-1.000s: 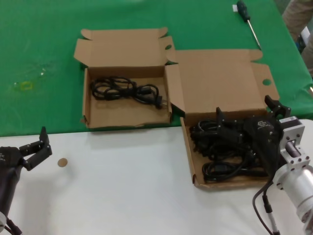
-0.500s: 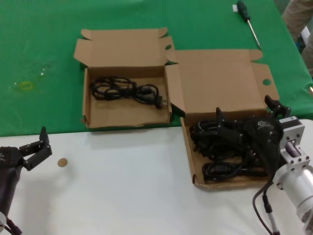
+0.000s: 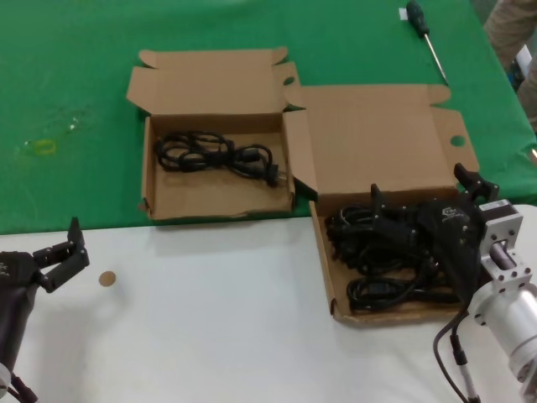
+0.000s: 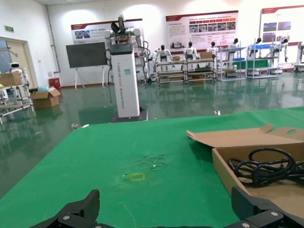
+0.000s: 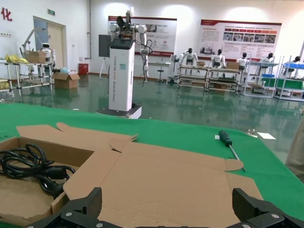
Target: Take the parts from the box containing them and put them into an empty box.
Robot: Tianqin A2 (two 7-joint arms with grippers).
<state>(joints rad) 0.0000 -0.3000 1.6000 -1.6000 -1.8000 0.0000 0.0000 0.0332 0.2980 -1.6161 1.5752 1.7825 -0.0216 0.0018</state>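
Head view: black looped cables (image 3: 382, 256) fill the larger box (image 3: 377, 138), where the right gripper (image 3: 417, 220) hovers above them, jaws apart. One cable bundle (image 3: 216, 155) lies in the smaller box (image 3: 205, 84).

Left wrist view: the left gripper (image 4: 168, 209), jaws apart, faces the green counter (image 4: 118, 161).

Right wrist view: a screwdriver (image 5: 227, 142) lies beyond the broad lid.

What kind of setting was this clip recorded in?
Probably a robotics lab or demo hall: a polished green floor, humanoid robots on shelving, wall posters, and a green-covered worktable holding two cardboard boxes.
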